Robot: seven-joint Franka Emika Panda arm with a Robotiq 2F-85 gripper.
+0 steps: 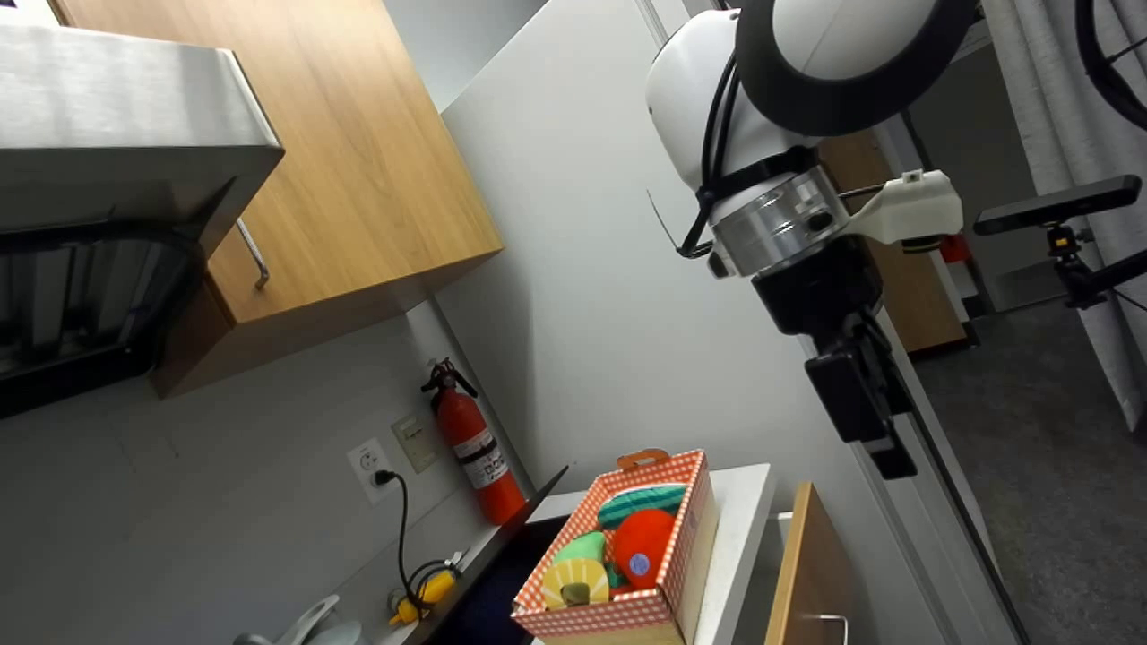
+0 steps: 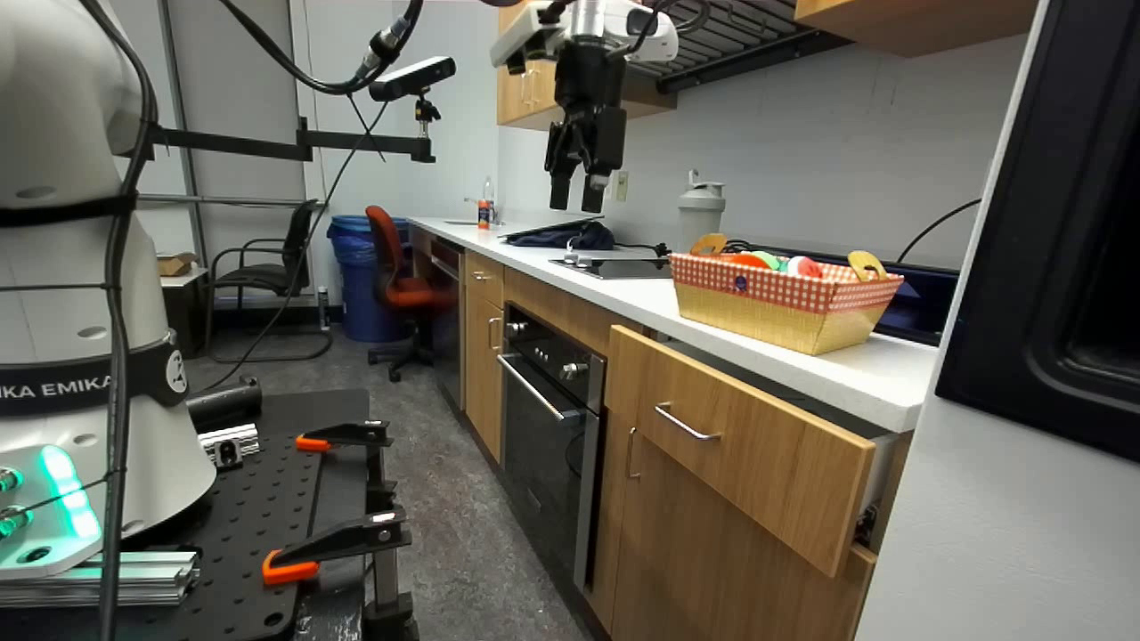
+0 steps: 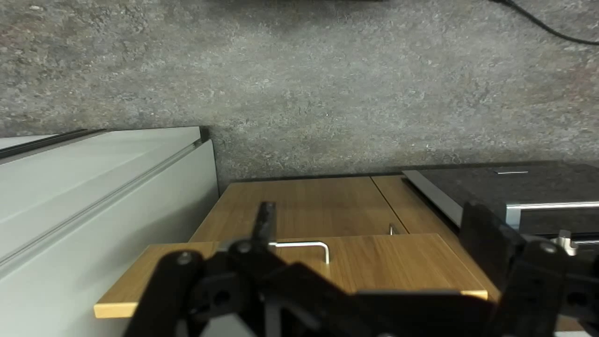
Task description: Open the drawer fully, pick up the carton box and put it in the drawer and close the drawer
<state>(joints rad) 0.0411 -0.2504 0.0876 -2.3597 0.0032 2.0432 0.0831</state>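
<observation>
The drawer's wooden front [image 2: 712, 454] stands out from the cabinet below the counter, so the drawer is partly pulled out; its silver handle [image 3: 302, 244] shows in the wrist view. On the countertop above it rests the carton box [image 2: 757, 307], open at the top, with a red-and-white checked rim and tan sides. Colourful plush-looking produce [image 1: 645, 542] fills it. My gripper [image 2: 577, 189] hangs in the air, higher than the counter and away from both box and drawer. Its jaws are wide apart in the wrist view, with nothing between the fingers [image 3: 266, 220].
A white side panel [image 3: 140, 210] borders the drawer on one side, an oven [image 2: 552, 427] on the other. Along the counter are a cooktop [image 2: 623, 267], a shaker bottle [image 2: 701, 214] and a dark bag [image 2: 561, 236]. The fire extinguisher [image 1: 479, 452] stands by the wall, below a cupboard [image 1: 358, 161].
</observation>
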